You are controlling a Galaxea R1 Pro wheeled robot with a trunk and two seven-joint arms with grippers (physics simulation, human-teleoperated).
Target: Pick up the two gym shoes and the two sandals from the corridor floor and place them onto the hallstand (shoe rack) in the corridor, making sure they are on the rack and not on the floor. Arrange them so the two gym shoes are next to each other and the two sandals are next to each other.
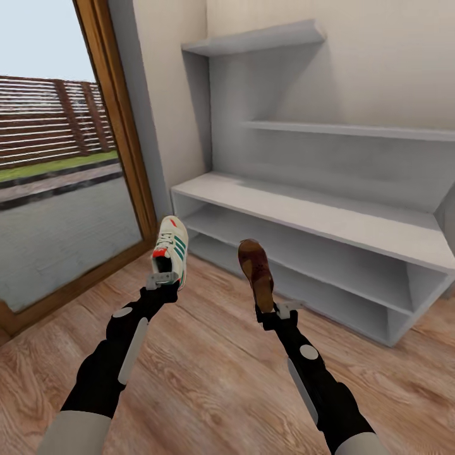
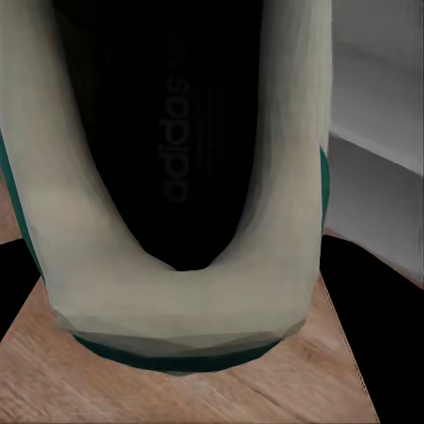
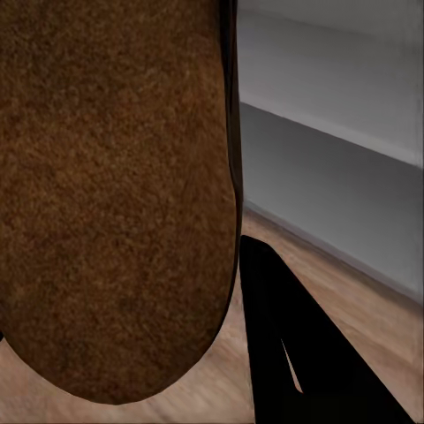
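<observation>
My left gripper (image 1: 163,279) is shut on the heel end of a white gym shoe (image 1: 171,248) with green stripes and red-orange patches, held above the wood floor (image 1: 208,379). The left wrist view looks into that gym shoe's dark opening (image 2: 177,177). A brown sandal (image 1: 255,272) stands toe-up in my right gripper (image 1: 278,311), which is shut on its heel end. Its brown sole (image 3: 115,194) shows close up in the right wrist view. The pale grey hallstand (image 1: 316,215) stands ahead to the right, its bench and lower shelves bare. The other gym shoe and sandal are out of view.
A glass door with a wooden frame (image 1: 123,126) stands to the left, showing a yard and fence outside. A beige wall (image 1: 170,95) meets the hallstand's left side. Floating shelves (image 1: 265,39) hang above the bench. The hallstand's lower shelf (image 3: 336,168) lies just past the sandal.
</observation>
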